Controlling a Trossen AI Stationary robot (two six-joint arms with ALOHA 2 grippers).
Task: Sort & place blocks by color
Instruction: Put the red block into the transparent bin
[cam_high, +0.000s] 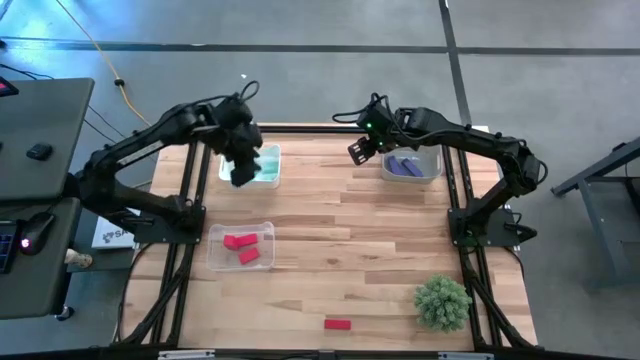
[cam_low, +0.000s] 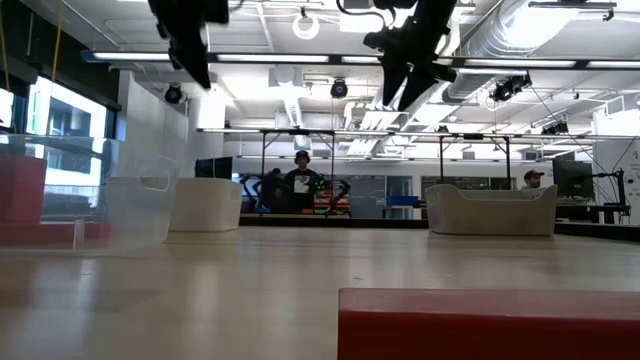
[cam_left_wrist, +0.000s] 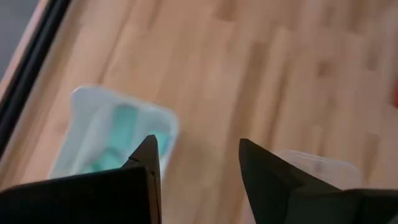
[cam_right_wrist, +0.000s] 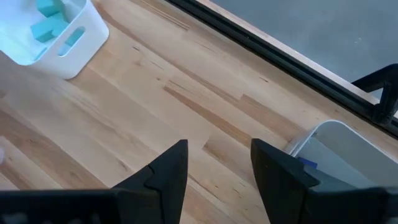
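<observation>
Left gripper (cam_left_wrist: 198, 163): fingers spread, empty, above teal tray (cam_high: 262, 166). Right gripper (cam_right_wrist: 219, 163): fingers apart, apparently empty, beside purple tray (cam_high: 412, 165).

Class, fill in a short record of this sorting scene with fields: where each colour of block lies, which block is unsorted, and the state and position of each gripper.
Teal blocks: in the white tray at the table's far left.
Purple blocks: in the far right tray.
Red blocks: three in the near left tray.
Unsorted: one loose red block on the bare table near the front edge.
Left gripper: open, empty, raised over the teal tray.
Right gripper: open, empty, raised beside the purple tray.
Other: spiky green plant at front right.
</observation>
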